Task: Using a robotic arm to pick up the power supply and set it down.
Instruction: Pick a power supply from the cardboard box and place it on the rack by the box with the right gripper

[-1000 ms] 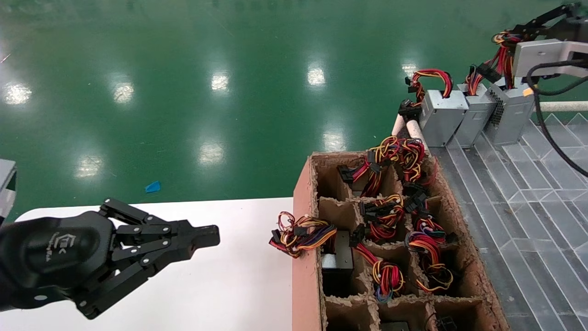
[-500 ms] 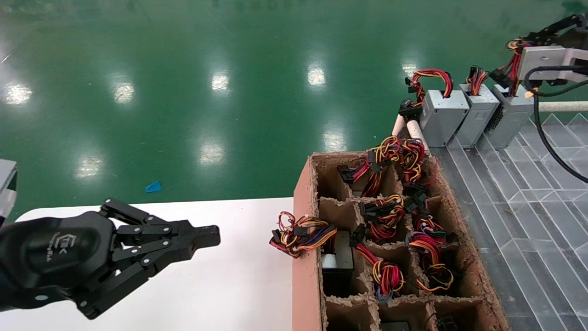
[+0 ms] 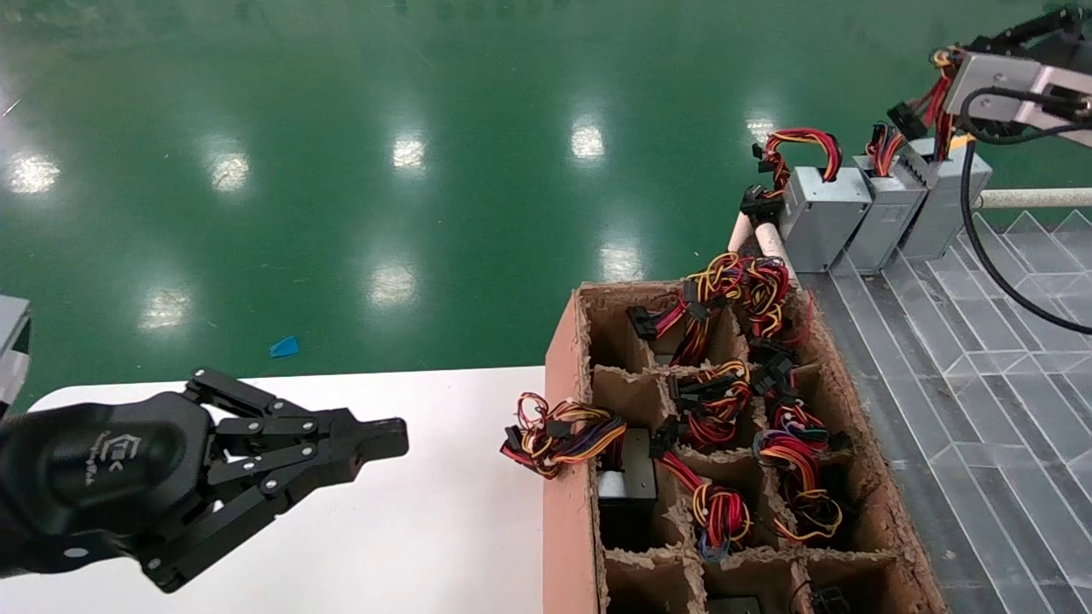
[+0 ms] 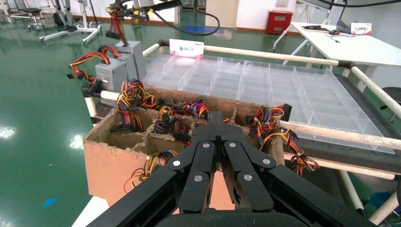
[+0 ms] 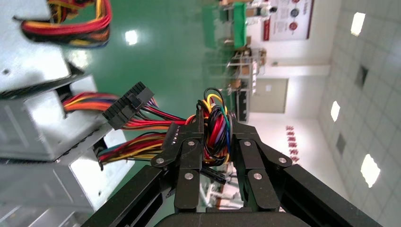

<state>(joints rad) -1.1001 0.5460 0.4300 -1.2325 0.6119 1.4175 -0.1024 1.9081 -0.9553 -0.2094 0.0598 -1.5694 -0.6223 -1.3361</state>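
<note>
A silver-grey power supply (image 3: 945,200) trailing red, yellow and orange wires (image 5: 215,132) was pictured against a glossy green floor (image 3: 384,128). A brown cardboard crate (image 3: 567,426), a white bench (image 3: 409,529), a pale grey grid-patterned tray (image 3: 981,358) and the black left hand (image 3: 375,439) were also shown.

1. The right gripper (image 3: 1036,21) is mostly cut off by the head view's corner.
2. Power supplies in the cardboard crate (image 3: 565,358) are largely hidden beneath wire bundles (image 3: 793,465).
3. The white sign's (image 4: 186,47) lettering is legible.
</note>
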